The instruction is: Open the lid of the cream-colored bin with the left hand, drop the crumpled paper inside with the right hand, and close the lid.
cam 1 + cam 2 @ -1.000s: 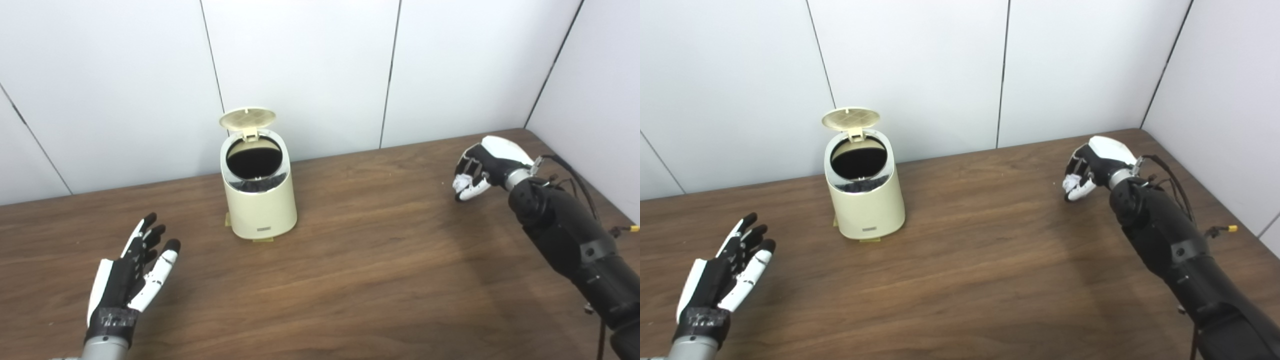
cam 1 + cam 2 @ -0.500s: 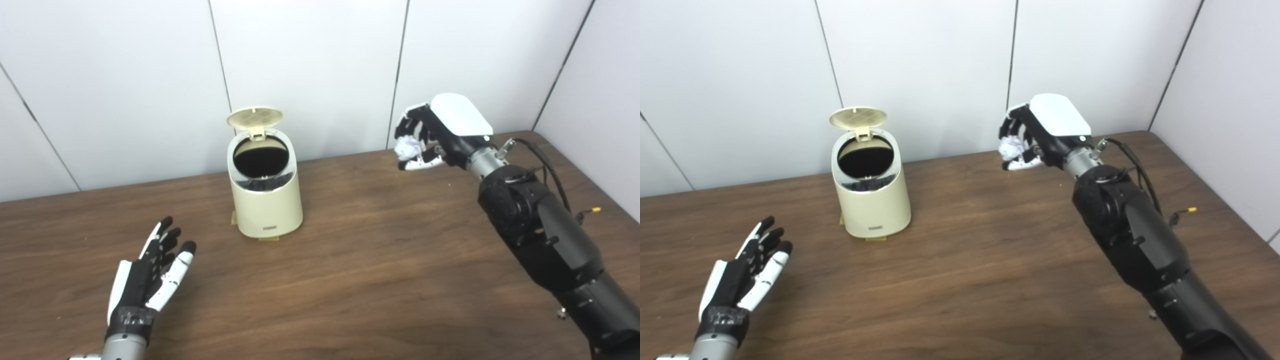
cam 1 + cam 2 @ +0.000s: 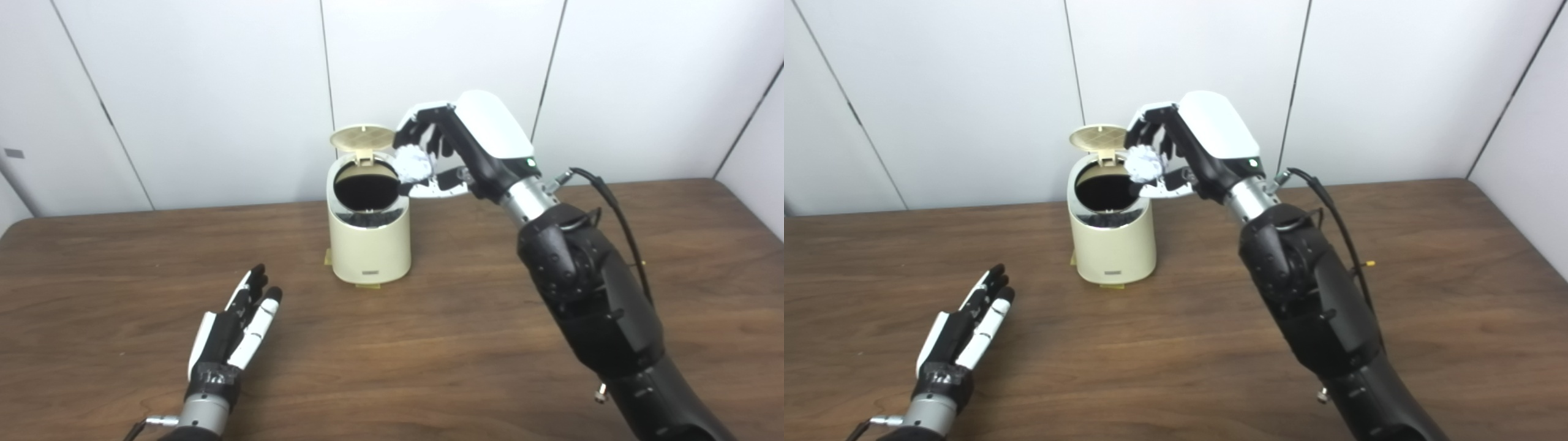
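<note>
Just below and left of the right hand (image 3: 456, 150), which grips the crumpled paper (image 3: 415, 164), gapes the bin (image 3: 369, 236), lid (image 3: 361, 137) raised. Drop step: shift over the opening, release. Left hand (image 3: 236, 327) stays open, empty.

- The worktop (image 3: 465, 343) is dark brown wood grain, running back to white wall panels
- The cream-colored bin (image 3: 369, 245) stands upright on it toward the rear, left of centre; small tan tabs show at its base
- The left hand (image 3: 236, 327) lies low over the near-left part; it does not touch the worktop
</note>
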Controlling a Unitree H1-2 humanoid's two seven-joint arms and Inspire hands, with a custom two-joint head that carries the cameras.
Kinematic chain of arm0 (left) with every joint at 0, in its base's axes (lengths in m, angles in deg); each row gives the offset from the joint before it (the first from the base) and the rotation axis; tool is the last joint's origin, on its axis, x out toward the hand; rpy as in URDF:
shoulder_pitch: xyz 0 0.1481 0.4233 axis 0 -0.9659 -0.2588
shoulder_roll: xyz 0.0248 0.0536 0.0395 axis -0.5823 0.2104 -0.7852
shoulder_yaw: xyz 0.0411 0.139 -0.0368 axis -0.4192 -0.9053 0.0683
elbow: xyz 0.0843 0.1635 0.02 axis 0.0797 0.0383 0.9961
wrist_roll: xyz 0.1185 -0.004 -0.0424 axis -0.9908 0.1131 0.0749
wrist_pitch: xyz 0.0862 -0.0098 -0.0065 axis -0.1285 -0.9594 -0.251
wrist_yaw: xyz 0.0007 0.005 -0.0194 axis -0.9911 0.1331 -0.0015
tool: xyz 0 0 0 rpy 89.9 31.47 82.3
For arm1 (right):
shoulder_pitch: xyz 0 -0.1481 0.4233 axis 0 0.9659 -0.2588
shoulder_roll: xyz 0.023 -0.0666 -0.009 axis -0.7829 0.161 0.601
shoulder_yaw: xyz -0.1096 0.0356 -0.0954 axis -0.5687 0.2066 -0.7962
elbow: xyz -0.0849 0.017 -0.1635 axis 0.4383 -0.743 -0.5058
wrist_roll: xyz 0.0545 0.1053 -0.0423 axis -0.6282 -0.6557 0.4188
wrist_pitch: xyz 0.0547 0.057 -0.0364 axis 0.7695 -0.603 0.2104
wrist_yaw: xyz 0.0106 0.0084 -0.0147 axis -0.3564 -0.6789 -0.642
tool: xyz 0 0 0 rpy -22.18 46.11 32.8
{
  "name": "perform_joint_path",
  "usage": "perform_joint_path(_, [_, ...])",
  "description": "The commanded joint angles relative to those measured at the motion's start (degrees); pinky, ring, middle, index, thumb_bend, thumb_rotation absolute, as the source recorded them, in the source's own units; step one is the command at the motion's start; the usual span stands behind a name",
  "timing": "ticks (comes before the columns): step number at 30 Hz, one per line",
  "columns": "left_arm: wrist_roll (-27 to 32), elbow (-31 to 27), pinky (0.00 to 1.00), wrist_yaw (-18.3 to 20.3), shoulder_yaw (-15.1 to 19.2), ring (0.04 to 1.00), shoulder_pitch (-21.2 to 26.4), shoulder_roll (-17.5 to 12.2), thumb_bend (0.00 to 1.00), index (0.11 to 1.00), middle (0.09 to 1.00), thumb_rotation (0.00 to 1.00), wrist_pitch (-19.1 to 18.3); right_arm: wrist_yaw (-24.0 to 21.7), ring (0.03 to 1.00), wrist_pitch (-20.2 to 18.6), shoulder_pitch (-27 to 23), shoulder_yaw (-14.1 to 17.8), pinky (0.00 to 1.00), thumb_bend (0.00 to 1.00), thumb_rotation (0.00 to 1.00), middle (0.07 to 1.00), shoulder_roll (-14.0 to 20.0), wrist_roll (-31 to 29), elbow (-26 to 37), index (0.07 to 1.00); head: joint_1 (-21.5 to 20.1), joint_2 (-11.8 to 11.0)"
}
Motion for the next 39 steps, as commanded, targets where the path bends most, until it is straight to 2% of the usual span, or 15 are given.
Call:
perform_joint_path(1, [-0.43, -1.03, 1.0, -0.53, -0.5, 0.997, 1.15, -0.06, 0.5, 1.0, 0.972, 0.75, 0.85, 2.85, 0.396, 2.9, -3.47, 0.34, 0.28, 0.49, 0.0, 0.524, -1.04, -0.47, -1.4, 0.532, 0.33, -0.03])
perform_joint_path(8, [-2.39, -0.66, 1.0, -1.38, -1.53, 0.998, 1.01, 0.32, 0.54, 1.0, 0.965, 0.8, 1.41, 7.64, 0.391, 6.75, -5.93, -0.44, 0.3, 0.49, 0.0, 0.511, -4.52, 0.06, -10.55, 0.531, 1.62, -0.6])
perform_joint_path(16, [-0.86, -0.99, 1.0, -1.62, -0.84, 1.0, 0.69, 1.74, 0.55, 1.0, 0.97, 0.81, 1.68, 14.17, 0.391, 10.36, -7.9, 0.12, 0.3, 0.49, 0.0, 0.517, -5.54, -1.19, -21.48, 0.525, 2.43, -0.78])
perform_joint_path(23, [0.78, -1.85, 1.0, -1.52, -0.3, 1.0, 0.11, 2.3, 0.52, 1.0, 0.982, 0.79, 0.77, 15.97, 0.394, 10.89, -8.87, 0.07, 0.3, 0.49, 0.0, 0.518, -5.23, -1.77, -25.06, 0.524, 2.72, -0.31])
perform_joint_path(27, [0.72, -1.98, 1.0, -1.93, -0.46, 1.0, -0.17, 2.57, 0.54, 1.0, 0.978, 0.78, 1.05, 17.42, 0.39, 12.64, -9.38, 0.28, 0.31, 0.49, 0.0, 0.514, -5.41, -2.91, -27.78, 0.525, 2.8, -0.12])
perform_joint_path(29, [0.55, -2.4, 1.0, -2.09, -0.63, 1.0, -0.25, 2.58, 0.54, 1.0, 0.977, 0.78, 0.6, 18.14, 0.389, 13.43, -9.54, 0.07, 0.36, 0.5, 0.0, 0.505, -5.37, -3.05, -28.81, 0.537, 2.81, -0.06])
perform_joint_path(32, [0.49, -2.65, 1.0, -2.19, -0.74, 1.0, -0.31, 2.59, 0.54, 1.0, 0.977, 0.78, 0.35, 18.54, 0.389, 13.79, -9.61, -0.12, 0.38, 0.5, 0.0, 0.501, -5.26, -3.11, -29.18, 0.541, 2.81, -0.06])
perform_joint_path(36, [0.51, -2.67, 1.0, -2.23, -0.74, 1.0, -0.31, 2.55, 0.54, 1.0, 0.977, 0.78, 0.33, 18.38, 0.388, 13.65, -9.57, -0.17, 0.38, 0.5, 0.0, 0.501, -5.27, -3.25, -29.12, 0.542, 2.81, -0.06])
perform_joint_path(39, [-0.23, -2.2, 1.0, -2.79, -1.01, 1.0, -0.29, 2.8, 0.55, 1.0, 0.972, 0.78, 1.6, 16.0, 0.404, 11.35, -8.89, -0.82, 0.44, 0.51, 0.0, 0.512, -5.23, -2.66, -27.19, 0.547, 2.68, 0.37])
